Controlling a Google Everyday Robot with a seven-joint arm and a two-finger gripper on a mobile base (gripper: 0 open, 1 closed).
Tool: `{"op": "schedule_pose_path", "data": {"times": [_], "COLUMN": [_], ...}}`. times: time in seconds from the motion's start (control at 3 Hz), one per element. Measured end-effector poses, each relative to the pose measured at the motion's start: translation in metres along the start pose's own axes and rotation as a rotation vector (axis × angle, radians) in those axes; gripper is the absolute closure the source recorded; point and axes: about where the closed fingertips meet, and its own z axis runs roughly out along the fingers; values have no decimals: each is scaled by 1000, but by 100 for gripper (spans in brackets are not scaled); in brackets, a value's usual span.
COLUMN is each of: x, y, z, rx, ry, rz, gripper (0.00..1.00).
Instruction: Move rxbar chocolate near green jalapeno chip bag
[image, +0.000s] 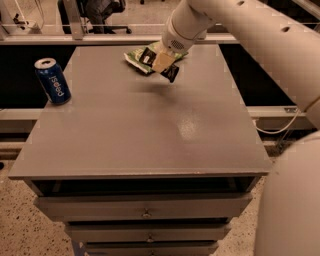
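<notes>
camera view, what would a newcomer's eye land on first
The pale arm reaching in from the upper right, its gripper shut on the rxbar chocolate above the far end of the table, beside the green jalapeno chip bag. Then the blue Pepsi can, upright at the left edge.

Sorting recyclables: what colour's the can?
Blue can, camera view; tool holds black bar near green bag.

End effector (162, 62) fronting green jalapeno chip bag (133, 54) hides its right part (rxbar chocolate's (171, 74) middle too).
</notes>
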Motion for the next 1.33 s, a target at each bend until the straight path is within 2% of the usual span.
{"op": "schedule_pose_path", "data": {"times": [0.33,0.67,1.33], "x": [15,29,52], "y": [-25,-41,-54], "z": [40,61,61], "rx": [-2,-2,0], "ry": [14,38,84], "rz": [-3,-2,-9], "gripper": [100,84,37]}}
